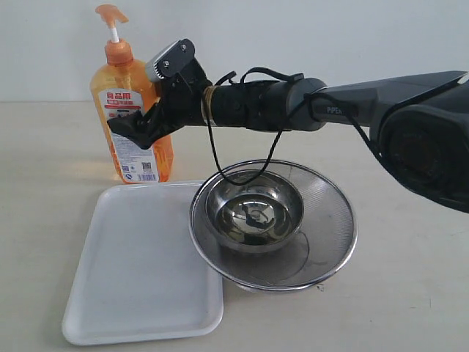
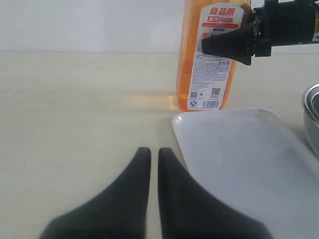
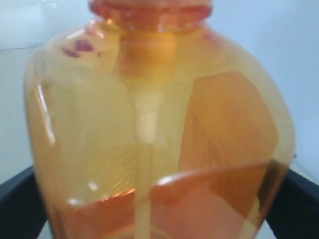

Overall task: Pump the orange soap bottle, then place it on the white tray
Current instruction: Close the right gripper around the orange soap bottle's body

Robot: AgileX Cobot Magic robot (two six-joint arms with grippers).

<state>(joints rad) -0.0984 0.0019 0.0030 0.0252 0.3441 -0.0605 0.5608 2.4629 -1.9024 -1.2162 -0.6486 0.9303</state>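
Observation:
The orange soap bottle [image 1: 132, 103] stands upright on the table just behind the white tray [image 1: 139, 271], its pump head raised. My right gripper [image 1: 128, 121] reaches in from the right at label height. It is open, and its black fingers [image 3: 20, 209] stand on either side of the bottle [image 3: 149, 124], which fills the right wrist view. Whether the pads touch the bottle I cannot tell. My left gripper [image 2: 154, 152] is shut and empty, low over the table near the tray's corner [image 2: 239, 159], facing the bottle [image 2: 207, 59]. It is out of the exterior view.
A round steel mesh strainer [image 1: 322, 242] holding a steel bowl [image 1: 253, 213] sits to the right of the tray, overlapping its right edge. The right arm's black cable hangs above the bowl. Bare table lies left of the tray and bottle.

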